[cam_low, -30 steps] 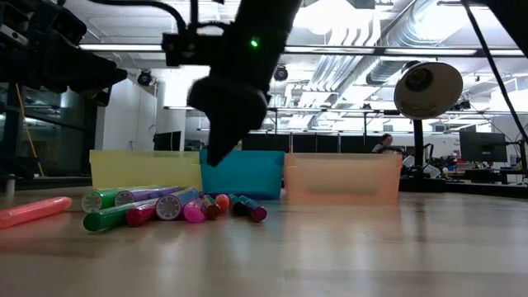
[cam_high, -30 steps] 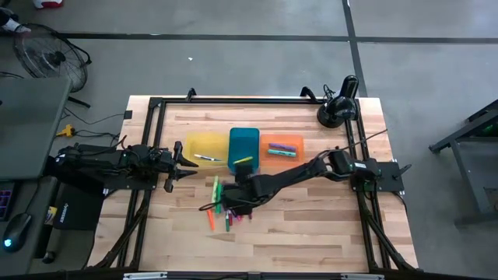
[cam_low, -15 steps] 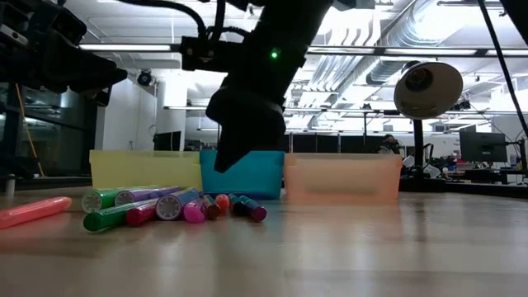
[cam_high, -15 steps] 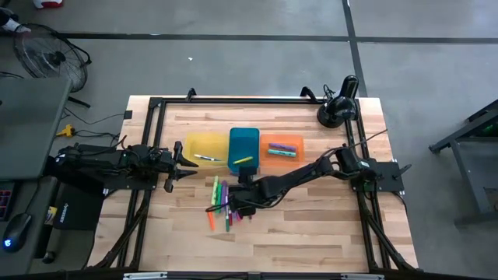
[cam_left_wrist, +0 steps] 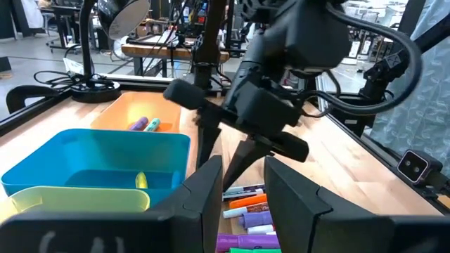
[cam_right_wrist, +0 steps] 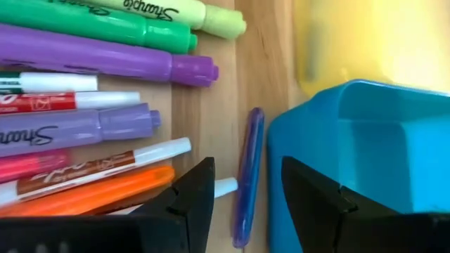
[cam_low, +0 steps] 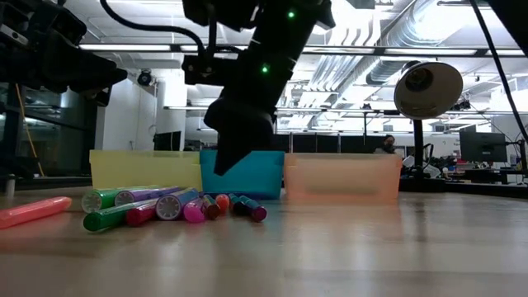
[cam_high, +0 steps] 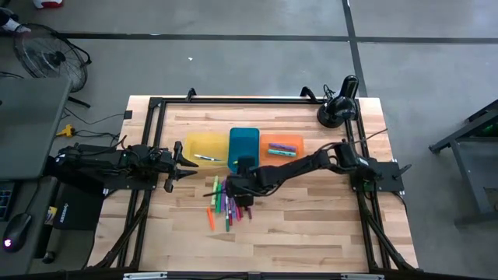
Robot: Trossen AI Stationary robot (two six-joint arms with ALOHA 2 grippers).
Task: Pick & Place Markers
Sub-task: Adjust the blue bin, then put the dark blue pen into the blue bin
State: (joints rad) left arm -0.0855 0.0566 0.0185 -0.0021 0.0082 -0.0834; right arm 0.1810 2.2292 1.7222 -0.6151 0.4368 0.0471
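Several markers point(cam_high: 222, 204) in green, purple, orange, pink and red lie in a loose pile on the wood near the trays; in the low view the markers point(cam_low: 165, 206) lie flat side by side. My right gripper point(cam_high: 240, 185) hangs open over the pile's far edge, just in front of the blue tray point(cam_high: 243, 144). In its wrist view the right gripper point(cam_right_wrist: 245, 184) has a finger on either side of a thin blue-purple marker point(cam_right_wrist: 250, 140) that lies along the tray's wall. In the low view the right gripper point(cam_low: 235, 161) is above the table. My left gripper point(cam_high: 187, 159) waits open by the yellow tray point(cam_high: 204, 146).
The yellow, blue and orange trays point(cam_high: 280, 148) stand in a row at the table's middle, each with a marker or two inside. A lone orange marker point(cam_low: 33, 211) lies apart from the pile. A black lamp point(cam_high: 338, 109) stands at the far right corner. The strip nearer than the pile is bare wood.
My right gripper has moved a little toward the table's far edge, from over the pile's middle to the blue tray's near wall, and its arm has straightened. The markers lie as before.
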